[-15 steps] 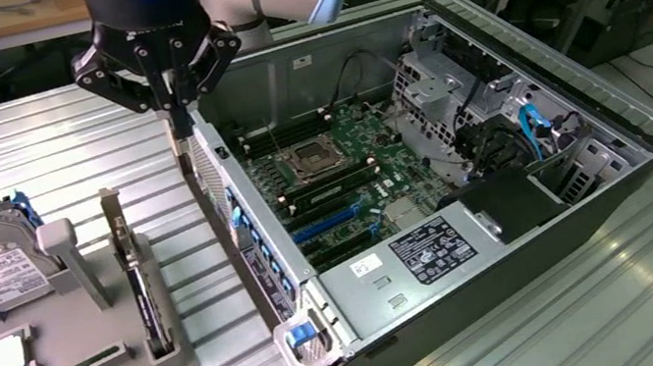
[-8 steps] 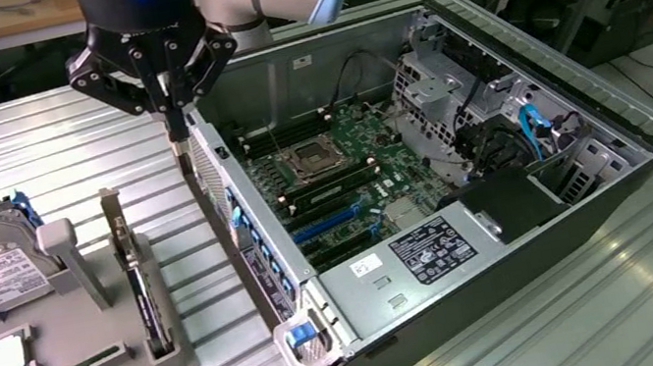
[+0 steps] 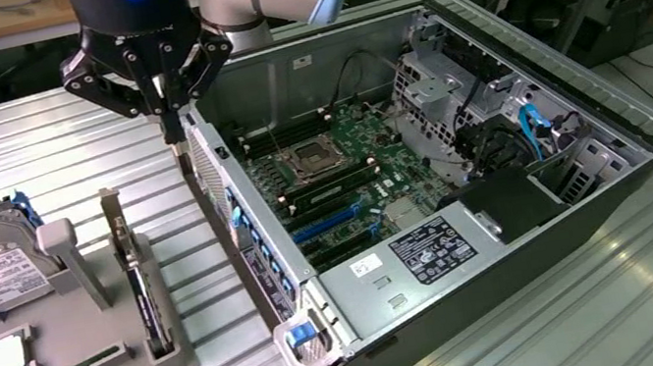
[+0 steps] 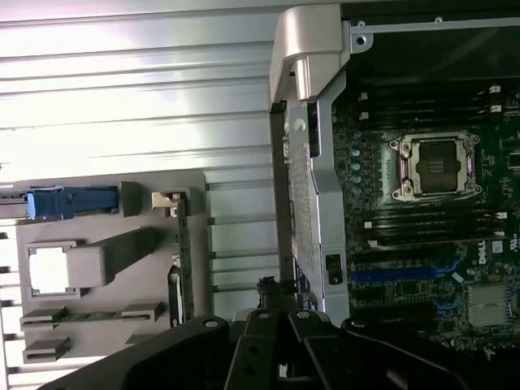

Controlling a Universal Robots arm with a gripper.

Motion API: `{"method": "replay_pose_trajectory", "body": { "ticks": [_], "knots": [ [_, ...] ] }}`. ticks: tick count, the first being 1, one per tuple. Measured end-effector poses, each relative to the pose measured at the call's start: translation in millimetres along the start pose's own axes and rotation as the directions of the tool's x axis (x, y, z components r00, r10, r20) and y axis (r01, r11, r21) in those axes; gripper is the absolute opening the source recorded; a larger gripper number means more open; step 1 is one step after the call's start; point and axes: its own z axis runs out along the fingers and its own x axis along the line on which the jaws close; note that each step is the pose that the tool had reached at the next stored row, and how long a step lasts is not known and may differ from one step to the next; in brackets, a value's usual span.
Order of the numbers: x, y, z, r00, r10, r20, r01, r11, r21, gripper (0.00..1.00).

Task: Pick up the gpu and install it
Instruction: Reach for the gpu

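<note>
The gpu [image 3: 146,293] stands on its thin edge in the gray holder [image 3: 171,363], low and to one side of my jaws. My gripper [image 3: 172,134] is squeezed shut on nothing, by the computer case [image 3: 482,316]. The card looks light, stiff and breakable; I'd pinch its top edge.

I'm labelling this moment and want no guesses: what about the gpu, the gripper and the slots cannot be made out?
- gpu: in the exterior view its lower edge is hidden inside its grey holder. The wrist view gives it edge-on, so its faces are hidden.
- gripper: in the exterior view, cannot tell whether its tip touches the case wall.
- blue slots: in the exterior view their near ends are hidden behind that wall.
</note>
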Motion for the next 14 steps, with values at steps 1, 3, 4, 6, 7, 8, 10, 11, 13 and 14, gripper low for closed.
{"method": "replay_pose_trajectory", "body": {
  "ticks": [1, 3, 4, 6, 7, 8, 10, 11, 13, 14],
  "knots": [
    [0.6, -0.5, 0.0, 1.0, 0.0, 0.0001, 0.0, 1.0, 0.0, 0.11],
    [2.2, -2.5, -0.1, 1.0, 0.0, 0.0, 0.0, 1.0, -0.0001, 0.11],
    [2.9, -3.5, -0.2, 1.0, 0.0, 0.0, 0.0, 1.0, -0.0001, 0.11],
    [4.8, -5.8, -0.4, 1.0, 0.0, 0.0, 0.0, 1.0, 0.0001, 0.11],
    [6.2, -7.2, -0.5, 1.0, 0.0, 0.0, 0.0, 1.0, 0.0001, 0.11],
    [7.5, -8.3, -0.6, 1.0, 0.0, 0.0, 0.0, 1.0, 0.0, 0.11],
    [10.4, -10.5, -0.7, 1.0, 0.0, 0.0001, 0.0, 1.0, 0.0, 0.11],
    [12.0, -12.0, -0.8, 1.0, 0.0, 0.0001, 0.0, 1.0, 0.0, 0.11],
    [14.4, -14.5, -1.1, 1.0, 0.0, -0.0001, 0.0, 1.0, 0.0001, 0.11],
    [15.6, -15.8, -1.1, 1.0, 0.0, -0.0001, 0.0, 1.0, 0.0001, 0.11]
  ]
}}
